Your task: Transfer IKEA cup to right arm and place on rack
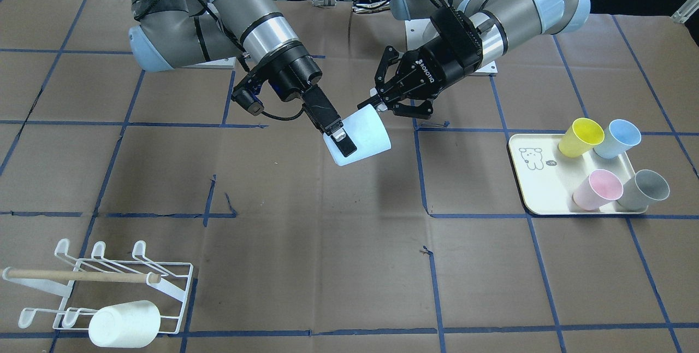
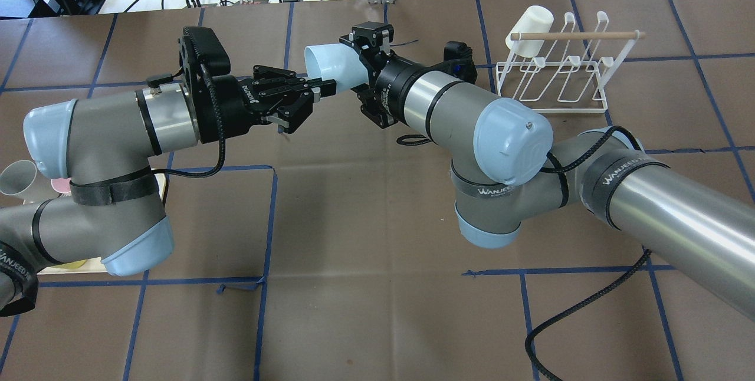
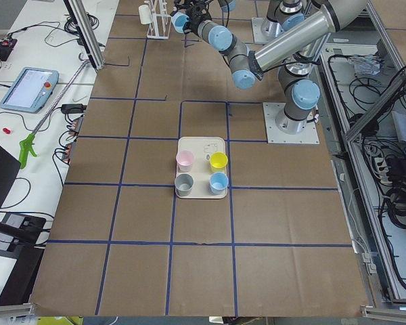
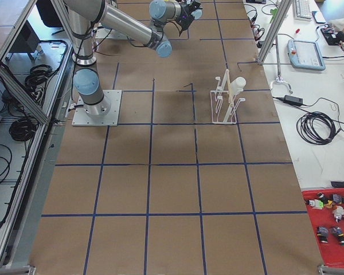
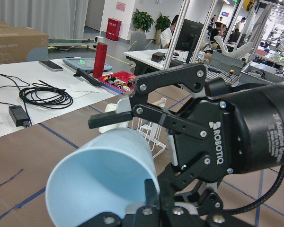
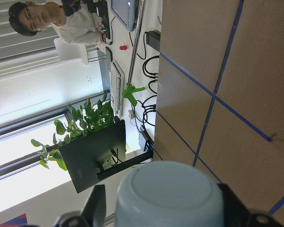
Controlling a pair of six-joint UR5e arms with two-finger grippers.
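Front-facing view, read across. Far left, near the table's operator-side edge: low white wire rack (image 1: 82, 275) with a wooden dowel across it, and one white plastic cup (image 1: 124, 323) seated at a corner; the other prongs are bare. Next, the silver-grey right arm (image 1: 262, 25) is angled down to mid-table. The right gripper (image 1: 339, 140) has its jaws closing around the pale blue plastic cup (image 1: 366, 134) near its base. The cup is on its side, clear of the brown paper-covered table (image 1: 327, 265), with its mouth toward the other arm. Just right of it is the left gripper (image 1: 394, 108), jaws closed. The wrist view shows one finger above the rim and one seemingly inside the mouth, the wall pinched between them. Far right, well apart: cream tray with a bear drawing (image 1: 538, 189) carrying a yellow cup (image 1: 580, 135), a sky-blue cup (image 1: 617, 137), a pink cup (image 1: 598, 189) and a grey cup (image 1: 647, 188). Risks, as judged: the inner finger may hook the rim when the left arm backs out, if the retreat runs off the cup's axis. That would lever the cup out of a pinch set low on a smooth tapered wall. At the rack, the dowel and the seated white cup crowd the approach. A tilted cup could strike a curled tip and skid the light rack toward the edge. Room: there is broad table between cup and rack, with nothing standing in that path. The two wrists are close together, so there is little slack there.
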